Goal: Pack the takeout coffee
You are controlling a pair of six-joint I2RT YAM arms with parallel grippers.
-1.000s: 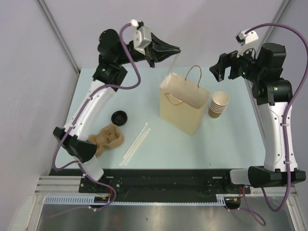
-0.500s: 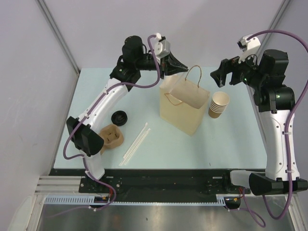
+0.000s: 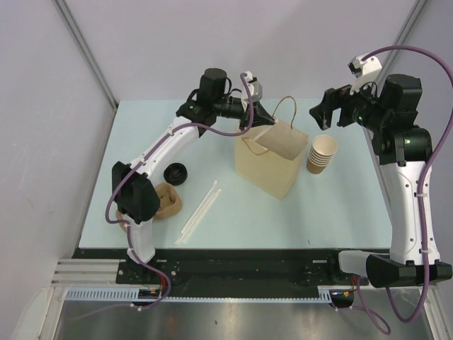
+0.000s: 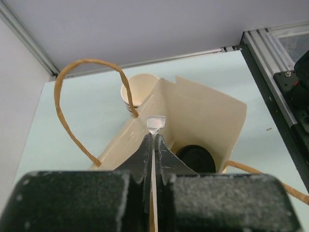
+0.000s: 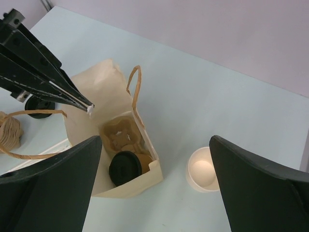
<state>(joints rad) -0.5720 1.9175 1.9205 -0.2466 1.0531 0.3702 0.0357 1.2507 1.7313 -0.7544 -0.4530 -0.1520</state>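
- Left end effector [image 4: 153, 135] was clamped shut on a straw [image 4: 156, 122], whose pale tip stuck out past the fingertips. It hung over the open mouth of the bag [image 3: 267, 170].
- Desk [image 3: 340, 212] carried everything below.
- Brown piece [image 3: 170, 202] lay at the left, partly behind the left arm; what it was could not be told.
- Loose lid [image 3: 175, 172], black and round, lay just beyond the brown piece.
- Loose straws [image 3: 200, 210] lay side by side, slanted, between the brown piece and the bag.
- Bag stood upright in the middle, with its back handle up and its front one flopped outward.
- Coffee [image 5: 124, 166] sat down inside the bag, black lid upward, beside a cardboard insert [image 5: 118, 137].
- Cups [image 3: 322, 154], a lidless tan stack, stood just right of the bag.
- Right end effector [image 5: 154, 140] had its jaws spread wide with nothing between them. It hung above the desk near the cups, well apart from the left one.
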